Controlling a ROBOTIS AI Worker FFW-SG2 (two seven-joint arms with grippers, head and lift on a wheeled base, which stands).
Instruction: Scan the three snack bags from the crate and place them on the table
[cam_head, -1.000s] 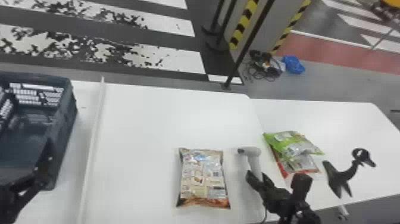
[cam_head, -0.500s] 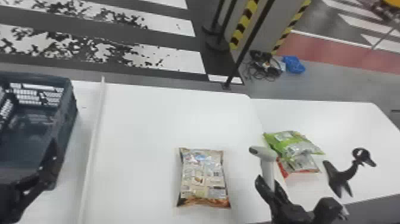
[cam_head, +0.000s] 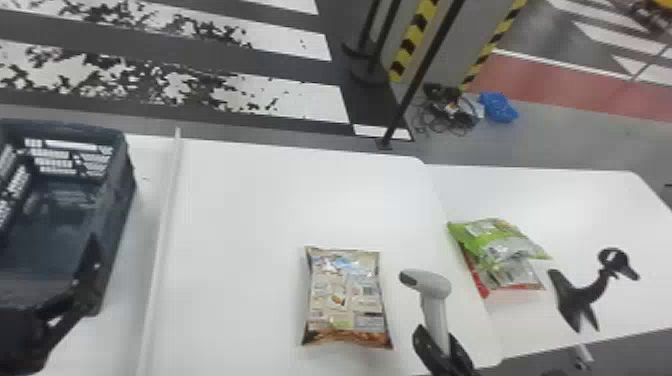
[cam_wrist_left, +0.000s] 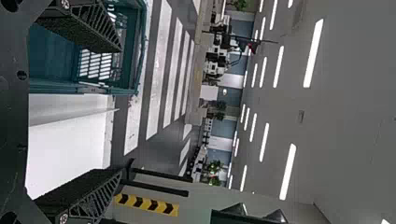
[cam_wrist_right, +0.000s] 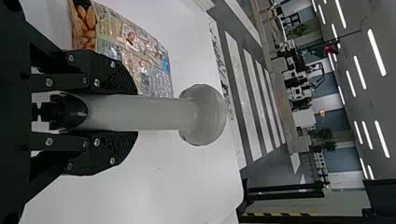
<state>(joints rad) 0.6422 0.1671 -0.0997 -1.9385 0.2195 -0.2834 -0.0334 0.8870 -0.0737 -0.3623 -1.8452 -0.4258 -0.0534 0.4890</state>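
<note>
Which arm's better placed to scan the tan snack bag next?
Right, I'd say. Its pincer already grips the handheld scanner, just to the right of the tan snack bag. The left pincer is open and empty, over by the crate, farther from the bag.

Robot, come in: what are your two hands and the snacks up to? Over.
Left gripper open, by crate. Right gripper gripping scanner. Tan bag flat on table; green bag overlapping red bag. Black stand beside those two.
</note>
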